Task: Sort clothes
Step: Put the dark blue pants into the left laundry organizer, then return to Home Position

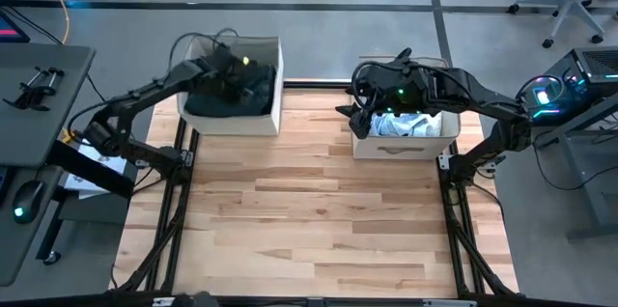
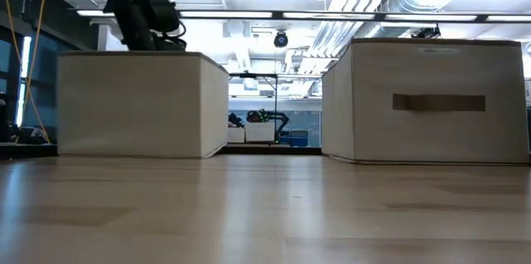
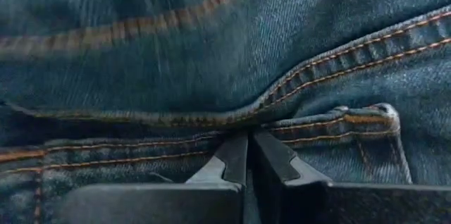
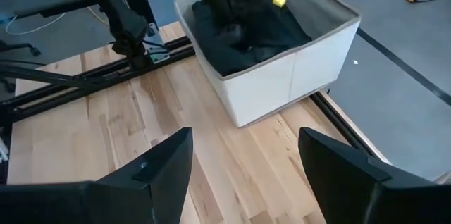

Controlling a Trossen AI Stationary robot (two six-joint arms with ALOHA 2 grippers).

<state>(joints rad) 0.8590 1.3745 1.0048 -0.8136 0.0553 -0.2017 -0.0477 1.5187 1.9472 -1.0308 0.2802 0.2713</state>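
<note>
While the bench [image 1: 319, 220] top lies bare of garments, we read this as a late step of the sort: the clothes sit in the two bins at the far edge. The left bin [image 1: 266, 114], toward the far-left corner, holds the dark pile [image 1: 227, 102]; the right bin [image 1: 406, 145], toward the far-right corner, holds the pale, silvery-blue pieces [image 1: 406, 124].

Left gripper [image 3: 248, 155]: down inside the left bin, fingers pressed together, tips against a seam of the dark jeans [image 3: 211, 48]. Whether a fold of denim is pinched betw. them we cannot tell.

Right gripper [image 4: 243, 157]: fingers spread, nothing betw. them, hanging at the near-left corner of the right bin, high above the bench.

Next move, as we judge it: the left arm prob. needs to lift clear w/o dragging denim over the bin wall; if fabric is caught it must let go first. The right arm waits.

Writing: none legible. No brand, label or tag readable on bins or jeans; only orange stitching shows.
</note>
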